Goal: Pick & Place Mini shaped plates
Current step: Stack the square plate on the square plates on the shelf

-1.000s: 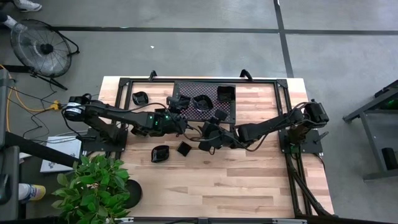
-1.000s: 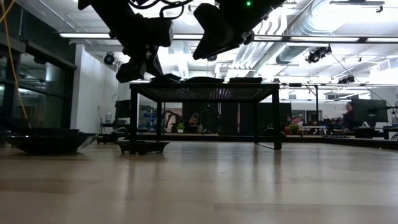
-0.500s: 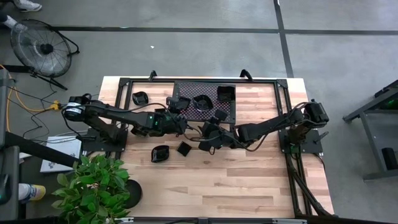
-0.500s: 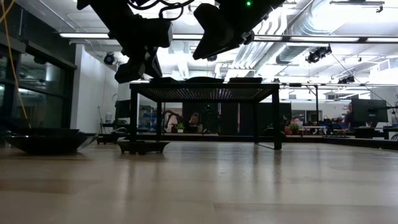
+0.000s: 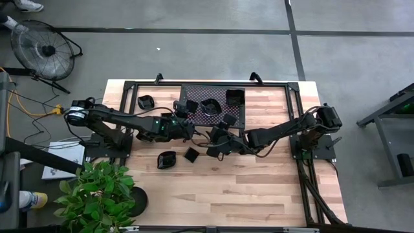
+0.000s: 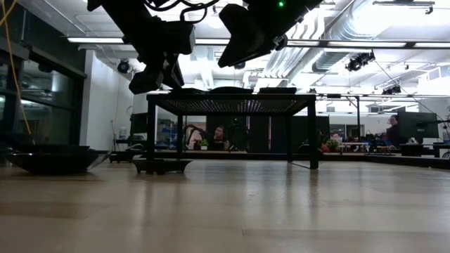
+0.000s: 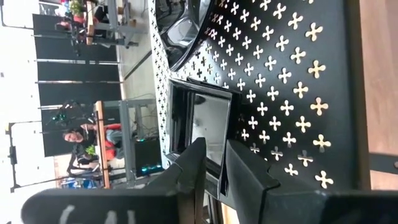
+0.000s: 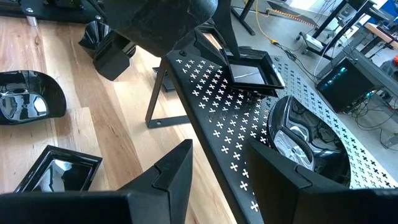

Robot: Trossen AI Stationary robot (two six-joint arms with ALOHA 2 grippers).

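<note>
Left pincer [image 7: 211,163] fingers astride square plate [image 7: 202,127] rim, grip unclear, right pincer [image 8: 217,165] released.

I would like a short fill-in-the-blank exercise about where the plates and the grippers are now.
1. The left gripper has its fingers at a ____ plate.
2. That plate sits on the perforated ____.
3. The rack's surface has ____-shaped holes.
4. The right gripper holds ____.

Missing words: square; rack; cross; nothing

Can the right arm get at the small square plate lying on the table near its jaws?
Probably yes. The square plate lies bare on the wood just ahead of the right gripper, whose jaws stand open and empty, with nothing between them; the rack sits beside.
</note>
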